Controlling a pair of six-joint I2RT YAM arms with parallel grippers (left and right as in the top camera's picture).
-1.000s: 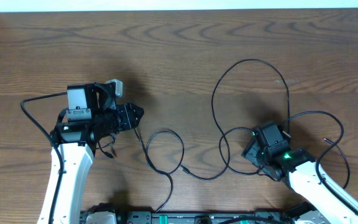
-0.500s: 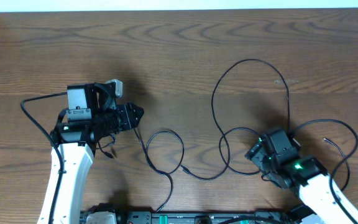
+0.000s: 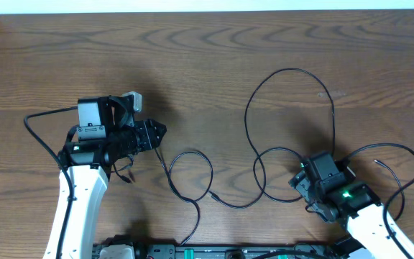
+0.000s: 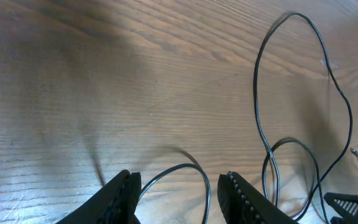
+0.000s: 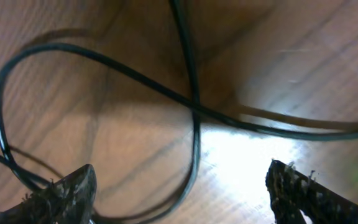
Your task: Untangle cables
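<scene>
The cable (image 3: 291,70) lies looped on the table (image 3: 192,57), right of centre.

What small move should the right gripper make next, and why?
Probably lower the right gripper a little and close on the black cable where it crosses itself. Its jaws stand open, the crossing lies just ahead of them, and nothing is gripped yet.

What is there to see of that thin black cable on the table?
The black cable is a very thin, flexible cord lying slack on the wooden table. It makes one tall loop and smaller ones nearer the arms, crossing itself in places. One crossing lies unclamped between the open fingers of the right gripper.
</scene>
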